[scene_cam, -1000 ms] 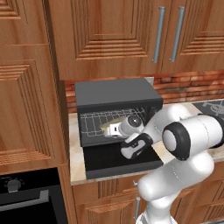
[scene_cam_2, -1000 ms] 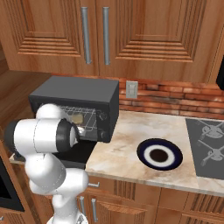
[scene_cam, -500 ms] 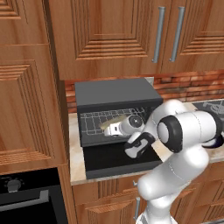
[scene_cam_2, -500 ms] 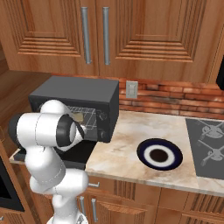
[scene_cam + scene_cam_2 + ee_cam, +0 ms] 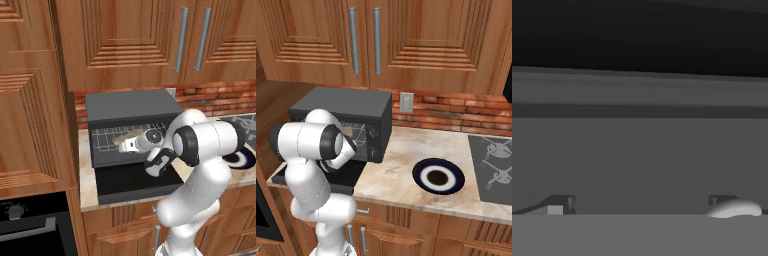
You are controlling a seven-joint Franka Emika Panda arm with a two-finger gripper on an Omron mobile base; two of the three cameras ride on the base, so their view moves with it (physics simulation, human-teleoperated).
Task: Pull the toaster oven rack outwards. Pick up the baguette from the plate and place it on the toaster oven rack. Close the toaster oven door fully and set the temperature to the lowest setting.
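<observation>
The baguette [image 5: 124, 139] lies on the rack [image 5: 107, 138] inside the toaster oven [image 5: 131, 108]. We see the toaster oven door [image 5: 135, 183] folded down flat on the counter [image 5: 406, 165]. Our gripper [image 5: 129, 145] is at the oven's mouth, just beside the bread, its 2 fingers [image 5: 558, 203] spread wide and holding nothing. The plate [image 5: 438, 176] sits bare, well apart on the counter.

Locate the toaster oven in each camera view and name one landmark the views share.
Left base view: toaster oven at centre, behind the arm.
Right base view: left of centre.
Hand view: grey surfaces, probably its inside; unsure.
Shared landmark: the plate, in both base views.
</observation>
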